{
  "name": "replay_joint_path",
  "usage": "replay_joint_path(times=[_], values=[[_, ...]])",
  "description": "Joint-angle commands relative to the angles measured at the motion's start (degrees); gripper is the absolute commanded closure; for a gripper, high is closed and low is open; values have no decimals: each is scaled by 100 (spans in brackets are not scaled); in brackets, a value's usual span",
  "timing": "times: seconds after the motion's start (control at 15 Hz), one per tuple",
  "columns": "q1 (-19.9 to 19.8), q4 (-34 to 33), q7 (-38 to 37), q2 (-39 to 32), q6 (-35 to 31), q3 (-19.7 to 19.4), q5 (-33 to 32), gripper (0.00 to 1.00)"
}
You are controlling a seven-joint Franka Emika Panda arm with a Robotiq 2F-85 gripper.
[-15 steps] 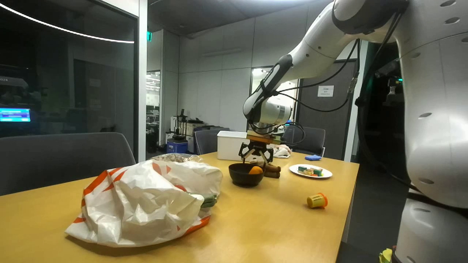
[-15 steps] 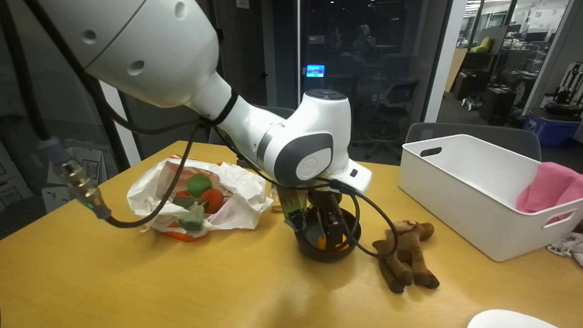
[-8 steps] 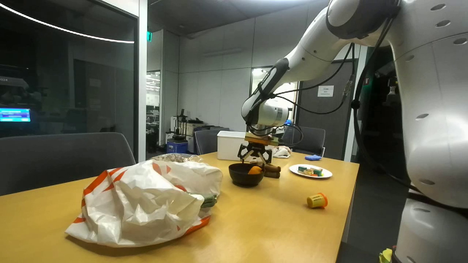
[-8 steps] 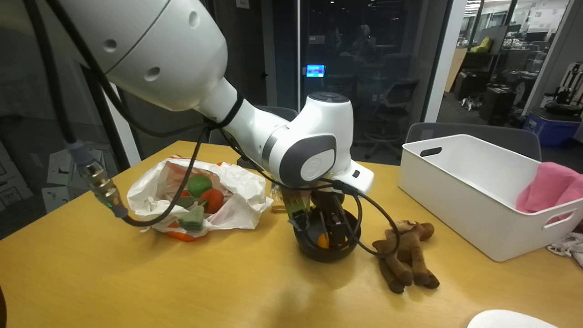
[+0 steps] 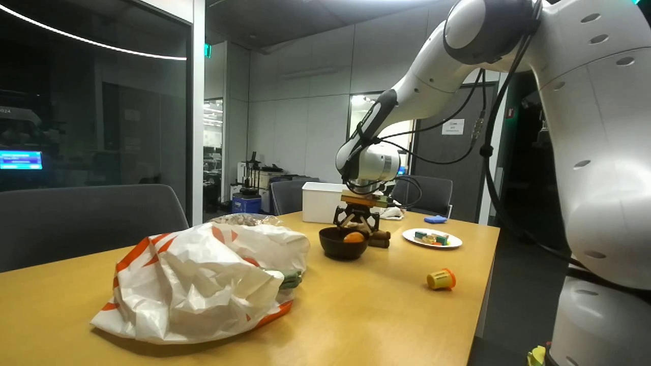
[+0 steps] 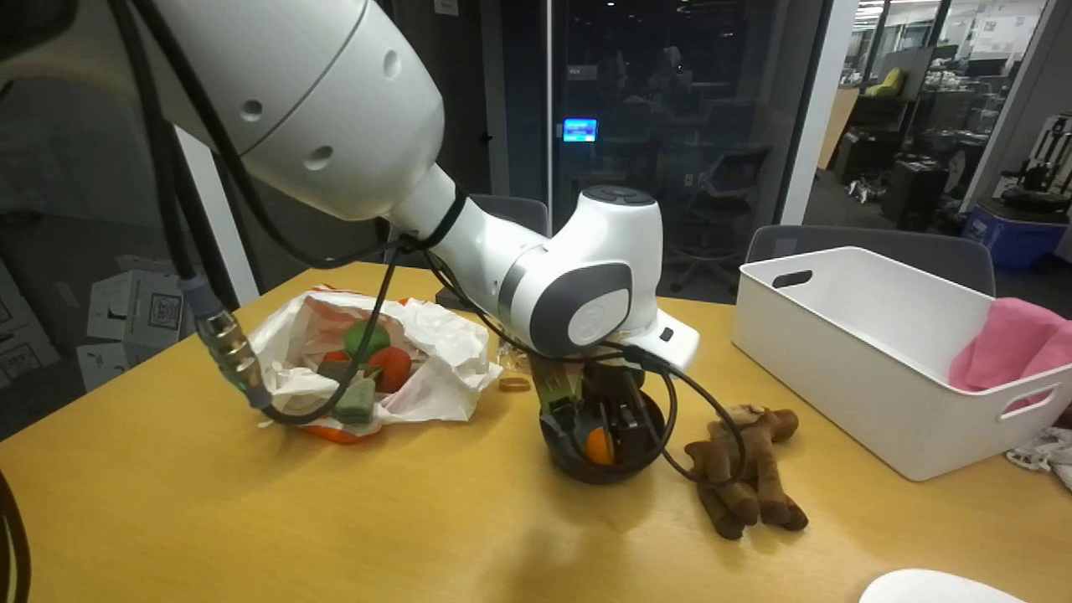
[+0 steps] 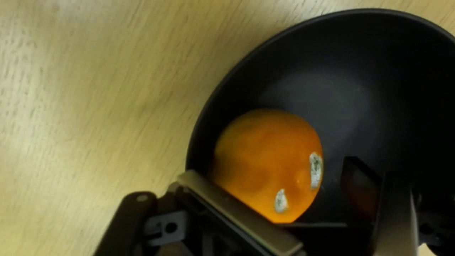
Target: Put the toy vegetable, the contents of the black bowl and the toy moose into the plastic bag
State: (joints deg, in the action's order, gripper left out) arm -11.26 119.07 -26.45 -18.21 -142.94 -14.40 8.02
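In an exterior view I lose part of the toy moose (image 5: 380, 236) behind the parted jaws and the black bowl (image 5: 343, 251). Close by the jaws, one finger (image 7: 240, 212) hides an edge of the orange toy food (image 7: 272, 160), and the wrist view crops the bowl's rim.

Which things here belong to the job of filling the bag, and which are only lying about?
For the job:
plastic bag
toys in it, perhaps including the toy vegetable
black bowl
orange toy food in it
toy moose

Lying about:
white box
pink cloth in it
pale plate
toy pieces on it
yellow tub
blue item
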Motion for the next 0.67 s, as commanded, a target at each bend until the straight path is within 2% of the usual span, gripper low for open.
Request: replay_joint_path(times=[0.0, 0.2, 0.33, 0.47, 0.6], values=[[51, -245, -118, -106, 188, -59, -21, 31], [44, -299, -110, -91, 253, -48, 0, 49], [38, -315, -92, -71, 291, -39, 15, 52], [50, -354, -88, 23, 357, -17, 34, 61], [107, -335, -64, 196, 438, 20, 14, 63]])
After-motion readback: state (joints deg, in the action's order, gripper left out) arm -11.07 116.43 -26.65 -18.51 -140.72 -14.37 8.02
